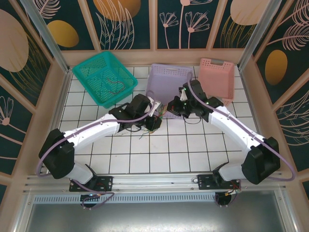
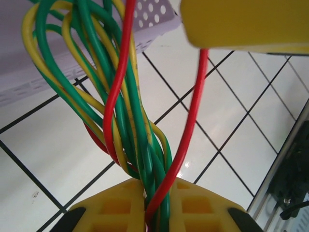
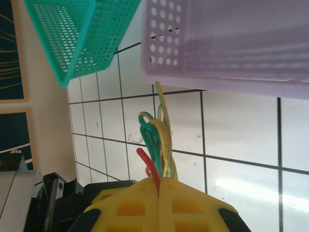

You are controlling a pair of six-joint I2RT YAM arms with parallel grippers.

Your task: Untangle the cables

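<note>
The cables are a twisted bundle of green, yellow and red wires [image 2: 130, 121], held up off the white tiles. My left gripper [image 2: 154, 188] is opening around the bundle's lower end, wires between its yellow fingers. One red cable [image 2: 190, 125] splits off and runs up to my right gripper's yellow finger [image 2: 241, 21]. In the right wrist view my right gripper [image 3: 159, 182] is shut on that red cable [image 3: 150, 166], with green and yellow loops [image 3: 157, 135] just behind it. From above, both grippers meet in front of the purple basket, left [image 1: 154, 122] and right [image 1: 176, 107].
Three baskets stand along the back: a green one [image 1: 96, 72] with loose wires inside, a purple one [image 1: 170, 79] right behind the grippers, and a pink one [image 1: 217, 77]. Wooden walls enclose the tiled table [image 1: 159, 150]. Open tiles lie in front of the arms.
</note>
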